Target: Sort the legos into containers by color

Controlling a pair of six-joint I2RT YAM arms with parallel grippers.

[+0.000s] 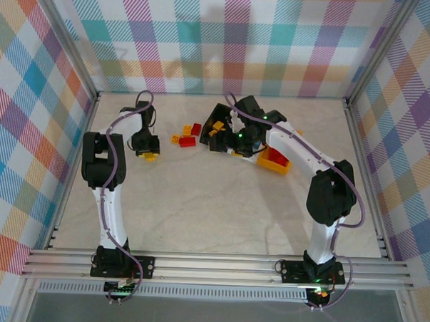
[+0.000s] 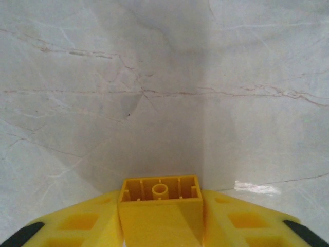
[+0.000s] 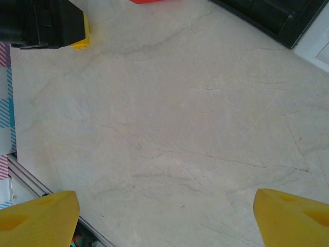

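In the left wrist view a yellow lego (image 2: 160, 206) sits hollow side up, pinched between my yellow fingers (image 2: 82, 221). From above, my left gripper (image 1: 148, 151) is shut on that lego (image 1: 151, 157) at the left of the table. Several red and yellow legos (image 1: 187, 136) lie loose between the arms. The black container (image 1: 220, 122) is tilted with legos inside. My right gripper (image 1: 237, 142) hovers by it, near the orange-yellow container (image 1: 275, 162). Its fingertips (image 3: 38, 218) stand far apart over bare table; the right gripper (image 3: 164, 221) is open and holds nothing.
The right wrist view catches the black container's edge (image 3: 272, 18), a white container's corner (image 3: 316, 49), a red lego (image 3: 149, 1) and the left arm's gripper (image 3: 41, 23). Plaid walls enclose the table; a metal rail (image 1: 217, 264) runs along the near edge.
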